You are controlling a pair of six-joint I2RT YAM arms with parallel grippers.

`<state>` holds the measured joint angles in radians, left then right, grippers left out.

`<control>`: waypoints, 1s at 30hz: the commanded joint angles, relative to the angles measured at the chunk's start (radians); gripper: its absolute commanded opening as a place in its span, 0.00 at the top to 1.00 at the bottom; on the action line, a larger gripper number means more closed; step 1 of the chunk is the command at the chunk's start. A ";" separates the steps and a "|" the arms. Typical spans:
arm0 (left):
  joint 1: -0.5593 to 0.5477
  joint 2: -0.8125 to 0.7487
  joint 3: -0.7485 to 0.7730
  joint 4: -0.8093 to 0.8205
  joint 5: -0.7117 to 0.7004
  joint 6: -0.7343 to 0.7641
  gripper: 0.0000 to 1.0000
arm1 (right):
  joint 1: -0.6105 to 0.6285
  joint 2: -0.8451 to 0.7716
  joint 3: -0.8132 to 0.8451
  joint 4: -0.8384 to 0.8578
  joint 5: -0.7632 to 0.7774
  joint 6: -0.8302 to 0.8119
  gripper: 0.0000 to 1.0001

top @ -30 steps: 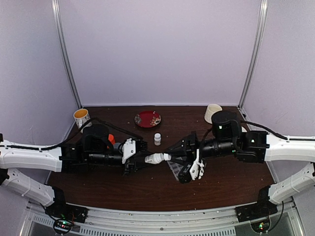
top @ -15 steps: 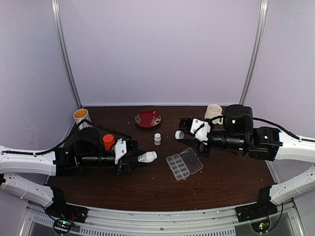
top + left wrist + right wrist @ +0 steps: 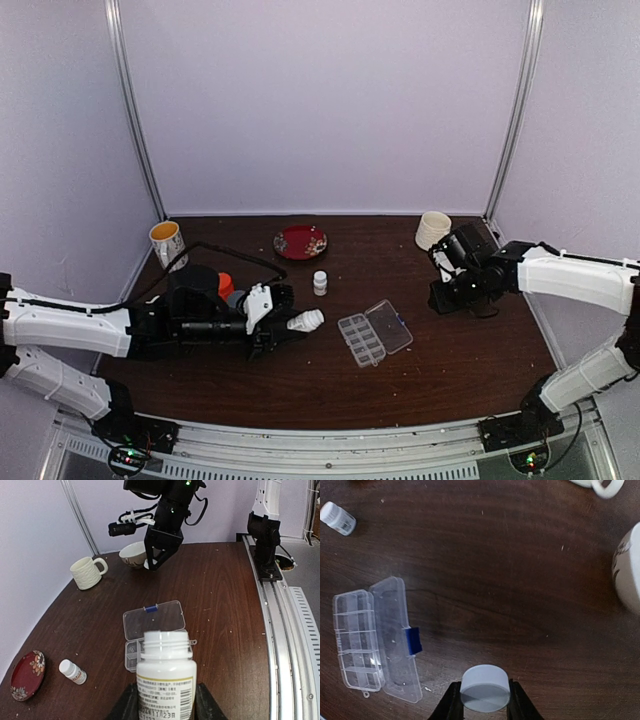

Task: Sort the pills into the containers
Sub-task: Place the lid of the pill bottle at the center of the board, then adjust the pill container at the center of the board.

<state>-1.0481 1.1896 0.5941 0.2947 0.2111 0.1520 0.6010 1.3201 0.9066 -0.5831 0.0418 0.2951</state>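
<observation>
The clear organizer box [image 3: 362, 341] lies open in the middle of the table, its lid [image 3: 390, 326] folded out to the right. It also shows in the left wrist view [image 3: 152, 621] and the right wrist view [image 3: 357, 640]. No pills show; the cells look empty. My left gripper [image 3: 280, 325] is shut on an uncapped white bottle [image 3: 166, 680], held level with its open mouth pointing at the box. My right gripper [image 3: 442, 297] is shut on the bottle's white cap [image 3: 485, 688], low over the table right of the box.
A small white vial [image 3: 320, 283] stands behind the box. A red dish [image 3: 300, 241], a white mug [image 3: 432, 229] and a yellow-filled mug [image 3: 166, 240] stand along the back. An orange-capped bottle [image 3: 226, 285] is by my left arm. A bowl [image 3: 133, 554] sits near the right gripper.
The grippers were together at the centre on the bottle and cap. They have parted: my right gripper carried the cap right and down, my left holds the uncapped bottle left of the box.
</observation>
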 commanded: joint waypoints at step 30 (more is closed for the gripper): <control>-0.009 0.122 0.067 -0.005 -0.156 -0.100 0.91 | 0.101 0.265 0.046 0.048 -0.130 -0.008 0.28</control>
<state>-1.0538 1.2896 0.6254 0.2821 0.0711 0.0635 0.6697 1.6207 0.9157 -0.5217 -0.0605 0.3088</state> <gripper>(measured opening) 0.310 0.726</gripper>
